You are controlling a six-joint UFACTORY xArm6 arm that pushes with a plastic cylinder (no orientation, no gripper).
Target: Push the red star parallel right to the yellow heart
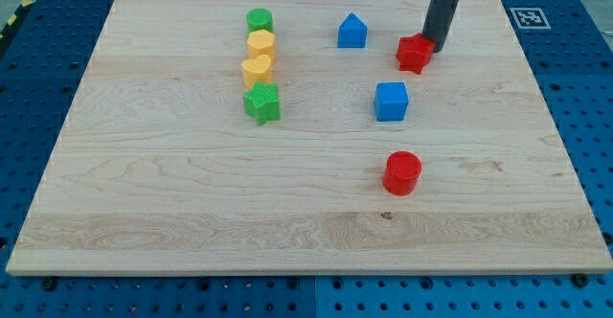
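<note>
The red star (414,54) lies near the view's top right of the wooden board (192,193). My tip (435,43) touches the star's upper right side, the dark rod rising to the view's top. The yellow heart (257,70) lies at the upper left, third in a column: a green cylinder (260,19) on top, a yellow hexagon (261,43) below it, then the heart, then a green star (261,102). The red star is well to the right of the heart and slightly higher in the view.
A blue house-shaped block (352,32) lies left of the red star. A blue cube (391,101) lies below the red star. A red cylinder (402,173) lies further down. A blue pegboard (584,117) surrounds the board.
</note>
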